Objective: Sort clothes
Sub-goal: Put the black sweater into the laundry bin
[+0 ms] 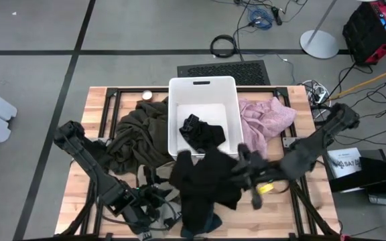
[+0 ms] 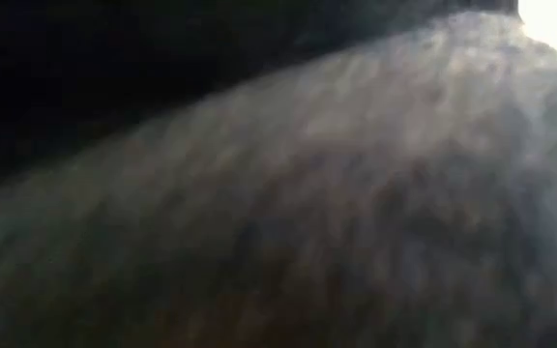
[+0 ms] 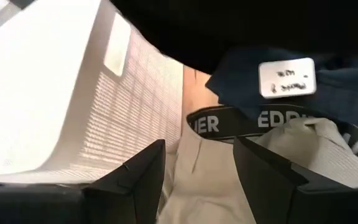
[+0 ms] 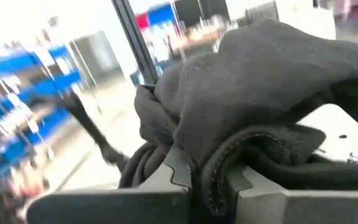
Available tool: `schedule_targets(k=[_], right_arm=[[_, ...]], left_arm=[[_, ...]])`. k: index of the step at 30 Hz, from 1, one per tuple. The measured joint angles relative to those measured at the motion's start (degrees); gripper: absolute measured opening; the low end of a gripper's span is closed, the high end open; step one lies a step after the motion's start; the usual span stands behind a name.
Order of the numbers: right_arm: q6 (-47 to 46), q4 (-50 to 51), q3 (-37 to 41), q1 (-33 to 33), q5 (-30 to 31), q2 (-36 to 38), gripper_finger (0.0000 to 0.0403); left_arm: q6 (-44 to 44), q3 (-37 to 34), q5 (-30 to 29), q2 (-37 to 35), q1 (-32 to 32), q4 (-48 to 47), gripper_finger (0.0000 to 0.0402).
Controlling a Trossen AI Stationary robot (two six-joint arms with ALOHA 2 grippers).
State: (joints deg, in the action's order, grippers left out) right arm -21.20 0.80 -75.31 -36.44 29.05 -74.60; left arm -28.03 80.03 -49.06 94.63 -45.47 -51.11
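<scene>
**Lifting a black garment at the bin's front edge**

Clamped in the right gripper, fingers pinched shut on bunched fabric in the right wrist view: a black garment, seen from above hanging over the table's near side just in front of the white bin. Inside the bin, a second black piece. Left of it, a dark olive garment; right of it, a pale pink one. In the left wrist view: the left gripper, fingers spread and empty, above a beige garment with lettered waistband, beside a navy-teal piece. Low view smothered by dark cloth.
</scene>
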Motion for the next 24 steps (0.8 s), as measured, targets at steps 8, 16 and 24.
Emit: schedule_targets(k=[8,16,24], right_arm=[[14.42,-11.02,-0.02,8.26,-0.54,5.82,0.0014],[15.55,-6.82,-1.00,23.98,-2.36,9.32,0.0014],[-2.03,19.91,-0.92,39.84,-9.27,5.42,0.0014]], left_arm=[[0.74,-9.22,0.59,0.04,1.38,19.08,0.0200],[6.28,-10.73,0.68,0.09,1.98,29.02,0.0200],[6.30,-10.73,0.81,0.11,1.94,29.17,0.0200]])
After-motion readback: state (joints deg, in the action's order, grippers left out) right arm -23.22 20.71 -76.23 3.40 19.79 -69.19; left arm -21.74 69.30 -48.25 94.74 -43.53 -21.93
